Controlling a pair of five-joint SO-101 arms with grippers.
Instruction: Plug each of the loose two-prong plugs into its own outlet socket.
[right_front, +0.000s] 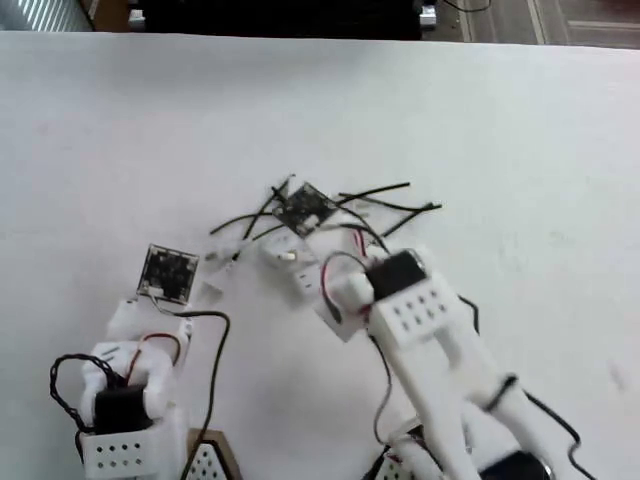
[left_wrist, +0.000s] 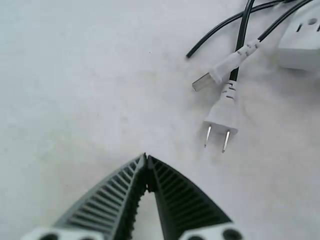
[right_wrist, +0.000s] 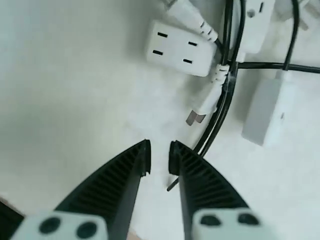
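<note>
Facing left hand (left_wrist: 146, 160), plug (left_wrist: 221, 116) (well apart)

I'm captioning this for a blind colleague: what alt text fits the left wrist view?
A white two-prong plug lies on the white table, prongs pointing toward the shut left gripper. Beyond it lie black cables, a second white plug and the corner of an outlet block.

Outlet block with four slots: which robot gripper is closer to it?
Right. The right gripper points at the outlet block from close by, beside the black cords. The left gripper is farther off to the side, facing a loose plug.
</note>
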